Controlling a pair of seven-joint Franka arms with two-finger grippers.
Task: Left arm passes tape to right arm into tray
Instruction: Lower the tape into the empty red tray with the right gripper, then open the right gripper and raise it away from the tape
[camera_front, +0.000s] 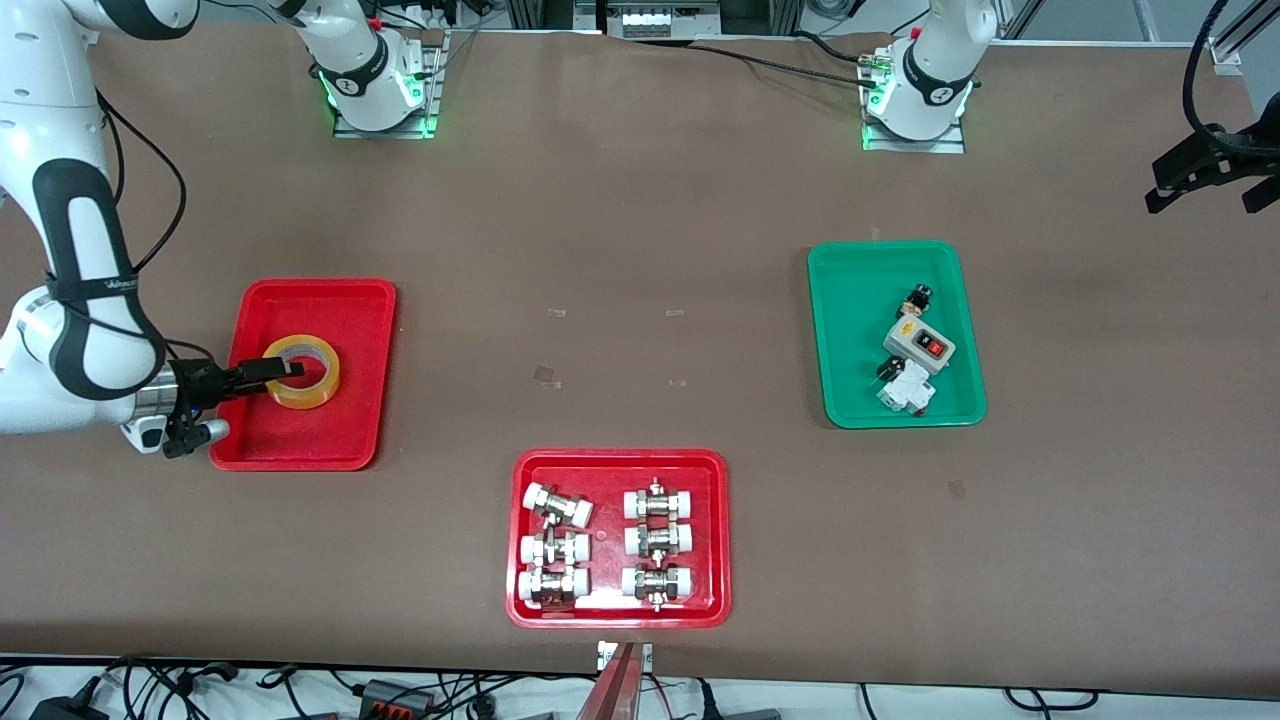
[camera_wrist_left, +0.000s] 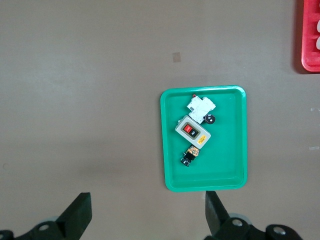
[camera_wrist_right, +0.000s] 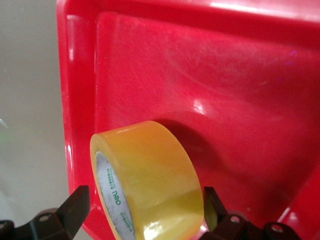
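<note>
yellow translucent roll of packing tape (camera_front: 302, 371) lay flat in the plain red plastic tray (camera_front: 340, 310) at the right arm's end of the bench (camera_front: 640, 200), between the spread jaws of the right gripper (camera_front: 283, 371), one finger reaching over its hole; contact was hard to make out. the left gripper (camera_wrist_left: 145, 215) hung high over the bench, jaws wide and empty. three trays showed: two red, one green tray (camera_front: 850, 300). six pipe fittings (camera_front: 605, 545) filled the wider red tray (camera_front: 620, 462).
</note>
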